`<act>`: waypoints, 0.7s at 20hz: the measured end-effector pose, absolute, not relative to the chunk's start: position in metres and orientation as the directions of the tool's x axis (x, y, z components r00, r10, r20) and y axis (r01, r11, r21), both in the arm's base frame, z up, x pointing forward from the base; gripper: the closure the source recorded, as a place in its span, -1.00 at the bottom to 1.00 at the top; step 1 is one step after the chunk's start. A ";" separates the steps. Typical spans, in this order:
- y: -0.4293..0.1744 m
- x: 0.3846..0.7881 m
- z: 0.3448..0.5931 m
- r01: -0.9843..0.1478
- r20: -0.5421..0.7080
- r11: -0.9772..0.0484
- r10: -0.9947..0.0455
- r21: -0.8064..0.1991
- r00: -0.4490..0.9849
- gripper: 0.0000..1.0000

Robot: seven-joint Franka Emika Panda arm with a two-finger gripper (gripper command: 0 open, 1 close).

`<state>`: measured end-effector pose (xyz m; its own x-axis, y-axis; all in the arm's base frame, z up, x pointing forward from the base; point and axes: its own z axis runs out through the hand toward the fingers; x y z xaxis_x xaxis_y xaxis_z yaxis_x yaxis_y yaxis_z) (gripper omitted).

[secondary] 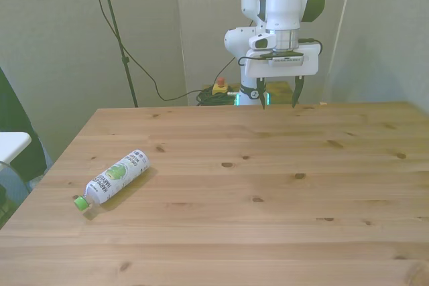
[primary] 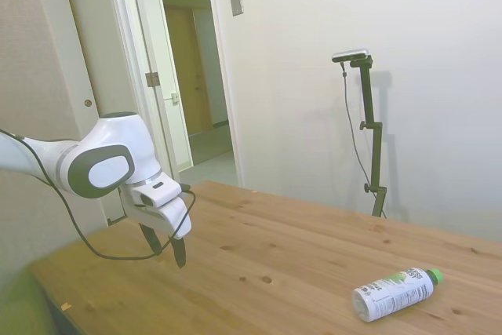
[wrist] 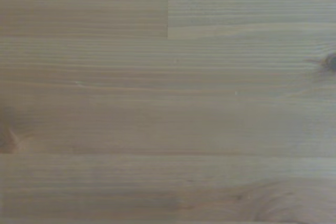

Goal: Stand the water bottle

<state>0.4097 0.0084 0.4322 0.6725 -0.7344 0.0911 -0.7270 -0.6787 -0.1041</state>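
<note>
The water bottle [primary: 394, 293] lies on its side on the wooden table [primary: 267, 249], white label up, green cap pointing toward the table's far end in the side view. In the front view the water bottle [secondary: 115, 177] rests near the front view's left edge, cap toward the camera. My gripper [secondary: 278, 98] hangs open above the table's far edge, well away from the bottle, with nothing between its fingers. In the side view the gripper [primary: 167, 245] hovers just over the wood. The wrist view holds only bare table planks [wrist: 168, 108].
A red-topped button box [secondary: 219, 88] and cables sit behind the table's far edge. A white object [secondary: 12, 145] pokes in at the front view's left. An open doorway [primary: 192, 76] stands behind the arm in the side view.
</note>
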 end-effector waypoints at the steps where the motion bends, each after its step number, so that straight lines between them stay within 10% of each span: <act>1: 0.008 0.410 0.432 -0.727 0.090 -0.679 -0.735 -0.103 0.673 -1.00; 14: -0.156 0.471 0.483 -0.838 0.194 -0.513 -0.855 -0.185 0.481 -1.00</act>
